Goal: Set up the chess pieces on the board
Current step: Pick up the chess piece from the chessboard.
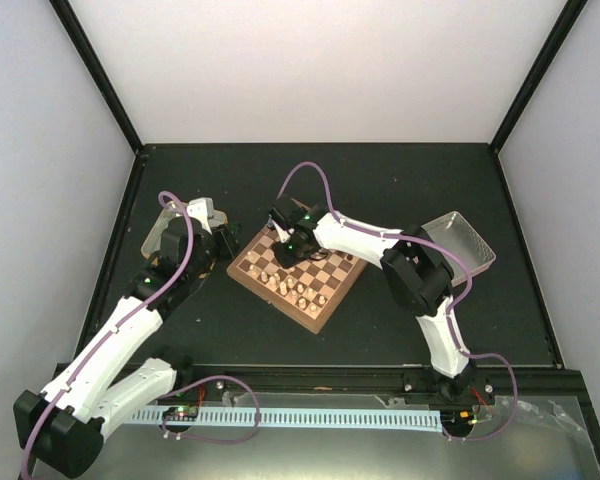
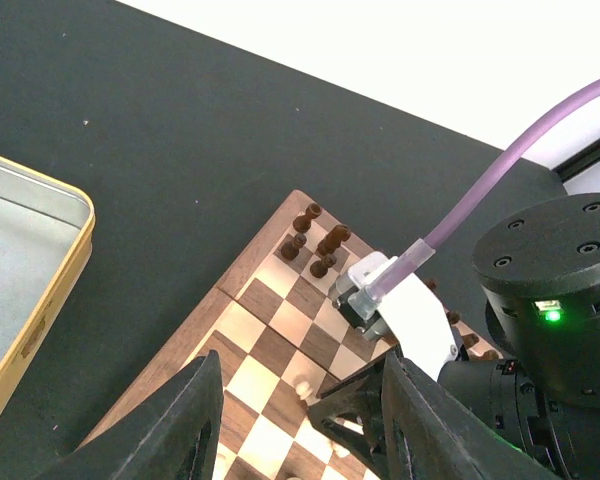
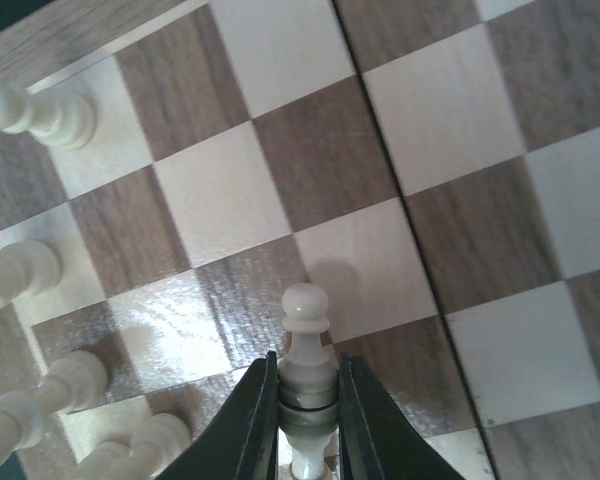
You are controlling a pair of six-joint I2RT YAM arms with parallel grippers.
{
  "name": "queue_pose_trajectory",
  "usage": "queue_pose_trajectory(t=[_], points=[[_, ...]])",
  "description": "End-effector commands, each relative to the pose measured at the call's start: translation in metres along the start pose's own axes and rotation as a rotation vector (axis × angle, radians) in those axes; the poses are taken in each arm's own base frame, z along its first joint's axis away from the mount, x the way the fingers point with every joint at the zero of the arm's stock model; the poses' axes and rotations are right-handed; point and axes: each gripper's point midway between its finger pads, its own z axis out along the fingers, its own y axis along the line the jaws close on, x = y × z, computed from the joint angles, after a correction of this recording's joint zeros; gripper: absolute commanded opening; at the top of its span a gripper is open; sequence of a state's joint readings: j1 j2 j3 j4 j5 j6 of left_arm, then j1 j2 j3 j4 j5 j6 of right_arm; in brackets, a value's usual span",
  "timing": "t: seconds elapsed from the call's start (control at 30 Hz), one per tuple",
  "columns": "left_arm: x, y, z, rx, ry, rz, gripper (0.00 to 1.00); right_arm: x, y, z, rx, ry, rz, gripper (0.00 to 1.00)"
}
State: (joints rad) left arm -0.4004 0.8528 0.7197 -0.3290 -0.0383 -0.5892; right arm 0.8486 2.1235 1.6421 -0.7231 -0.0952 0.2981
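Observation:
The chessboard lies at the table's middle, with cream and dark pieces standing on it. My right gripper is over the board's far-left part and is shut on a cream pawn, held by its lower stem just above the squares. Other cream pieces stand along the left edge of that view. My left gripper is open and empty, hovering at the board's left corner. Dark pieces cluster at the far corner; one cream piece stands between my left fingers' line of sight.
A yellow-rimmed metal tray lies left of the board, under my left arm. A second metal tray lies at the right. The right arm's wrist and purple cable cross over the board.

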Motion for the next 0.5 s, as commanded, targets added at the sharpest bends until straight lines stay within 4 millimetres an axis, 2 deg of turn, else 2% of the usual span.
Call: queue_pose_trajectory(t=[0.0,0.07,0.2,0.47], points=[[-0.016,-0.006,-0.007,0.009,-0.037,-0.016,0.46,-0.008,-0.021,-0.006,0.091,-0.021,0.029,0.14],[-0.016,-0.006,-0.006,0.007,-0.035,-0.016,0.46,-0.008,-0.023,-0.006,0.094,-0.018,0.034,0.16],[-0.016,-0.006,-0.007,0.008,-0.034,-0.016,0.46,-0.004,-0.02,-0.007,0.075,0.003,0.024,0.26],[-0.014,-0.007,-0.007,0.013,-0.029,-0.019,0.46,0.012,-0.018,-0.01,0.057,0.047,0.008,0.33]])
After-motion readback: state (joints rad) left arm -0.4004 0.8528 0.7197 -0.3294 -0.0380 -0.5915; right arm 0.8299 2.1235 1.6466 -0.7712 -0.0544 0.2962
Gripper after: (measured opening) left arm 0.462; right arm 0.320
